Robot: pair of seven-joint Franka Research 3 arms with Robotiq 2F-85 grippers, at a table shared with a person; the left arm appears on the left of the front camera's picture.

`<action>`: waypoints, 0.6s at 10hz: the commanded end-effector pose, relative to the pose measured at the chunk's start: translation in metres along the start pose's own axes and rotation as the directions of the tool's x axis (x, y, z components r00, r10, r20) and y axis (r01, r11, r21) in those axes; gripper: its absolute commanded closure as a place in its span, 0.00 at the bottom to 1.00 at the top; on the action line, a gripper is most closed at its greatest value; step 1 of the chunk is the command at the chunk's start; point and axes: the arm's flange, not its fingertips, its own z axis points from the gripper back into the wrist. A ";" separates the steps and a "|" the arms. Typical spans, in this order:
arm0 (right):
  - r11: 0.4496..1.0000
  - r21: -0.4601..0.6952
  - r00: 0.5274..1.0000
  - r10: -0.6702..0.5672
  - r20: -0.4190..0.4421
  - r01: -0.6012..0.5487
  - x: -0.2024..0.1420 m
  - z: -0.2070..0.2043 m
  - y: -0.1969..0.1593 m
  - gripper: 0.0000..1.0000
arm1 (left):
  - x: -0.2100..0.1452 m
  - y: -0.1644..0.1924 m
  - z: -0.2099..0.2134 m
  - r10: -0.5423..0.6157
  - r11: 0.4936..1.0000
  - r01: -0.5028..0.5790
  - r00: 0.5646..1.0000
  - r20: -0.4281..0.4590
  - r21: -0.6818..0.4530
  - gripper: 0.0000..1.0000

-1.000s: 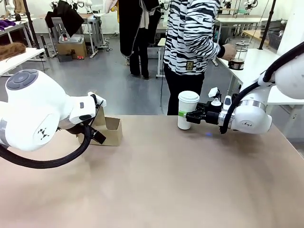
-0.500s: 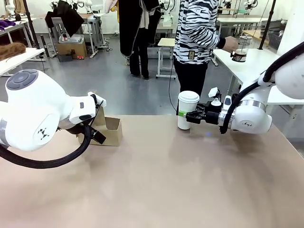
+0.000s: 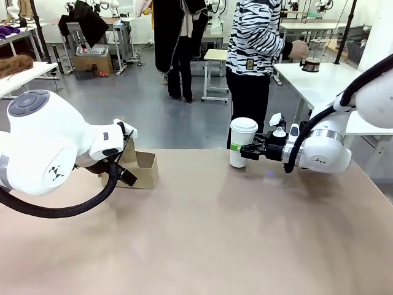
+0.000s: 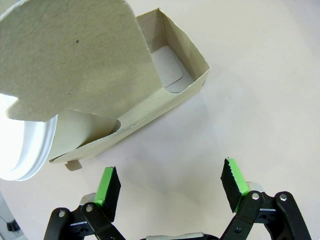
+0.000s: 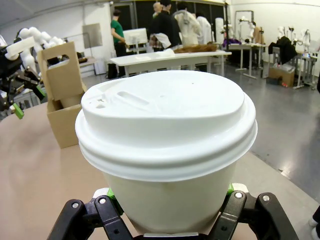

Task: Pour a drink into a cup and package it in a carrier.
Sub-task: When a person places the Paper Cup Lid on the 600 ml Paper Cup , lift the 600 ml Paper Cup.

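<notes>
A white paper cup (image 3: 243,142) with a white lid stands on the tan table just right of centre. My right gripper (image 3: 247,151) is shut on the cup (image 5: 165,135), one green pad (image 5: 230,189) against its wall. The brown cardboard carrier (image 3: 140,169) sits at the left. My left gripper (image 4: 172,184) hangs open just short of the carrier (image 4: 125,80). One carrier slot is empty; the other holds a white lidded cup (image 4: 27,145). A person in a striped top holds the glass press jug with the dark drink (image 3: 311,61) over a white table behind.
The tan table (image 3: 215,233) stretches bare between the two arms. A white side table (image 3: 325,83) stands at the back right, beyond my right arm. Other people and work tables fill the room farther back.
The person has stepped to the right and away, carrying the jug toward the white side table. Both arms, the cup and the carrier have stayed where they were.
</notes>
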 end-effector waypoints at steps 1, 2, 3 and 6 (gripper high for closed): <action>1.000 0.001 1.000 0.004 0.004 -0.004 0.003 -0.003 0.000 0.20 | 0.000 0.000 0.000 0.000 1.000 0.000 1.000 0.001 -0.002 0.00; 1.000 0.001 1.000 0.004 0.004 -0.004 0.003 -0.003 0.000 0.20 | 0.000 0.000 0.000 0.000 1.000 0.000 1.000 0.001 -0.002 0.00; 1.000 0.001 1.000 0.004 0.004 -0.004 0.003 -0.003 0.000 0.20 | 0.000 0.000 0.000 0.000 1.000 0.000 1.000 0.001 -0.002 0.00; 1.000 0.001 1.000 0.004 0.004 -0.004 0.003 -0.003 0.000 0.20 | 0.000 0.000 0.000 0.000 1.000 0.000 1.000 0.001 -0.002 0.00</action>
